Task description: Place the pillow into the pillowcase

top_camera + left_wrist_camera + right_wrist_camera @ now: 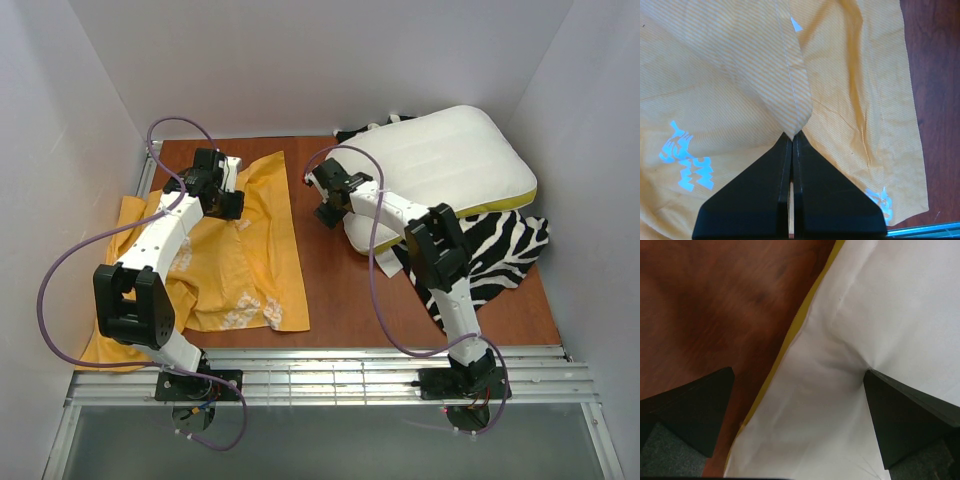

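The left gripper [791,136] is pressed together on a raised fold of the pillowcase [715,75], which lies spread on the left of the counter [330,280]. The right gripper [799,371] is spread wide. One finger dents the edge of the pillow [890,300], which lies at the far right, and the other hangs over bare counter.

No readable text; the pillowcase [730,75] prints [687,165] are illegible.

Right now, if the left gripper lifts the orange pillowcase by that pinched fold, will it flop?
Probably floppy: the pillowcase tents into a soft ridge where the left gripper pinches it. Likely light, being thin creased cloth lying flat on the table. Most of it may drag.
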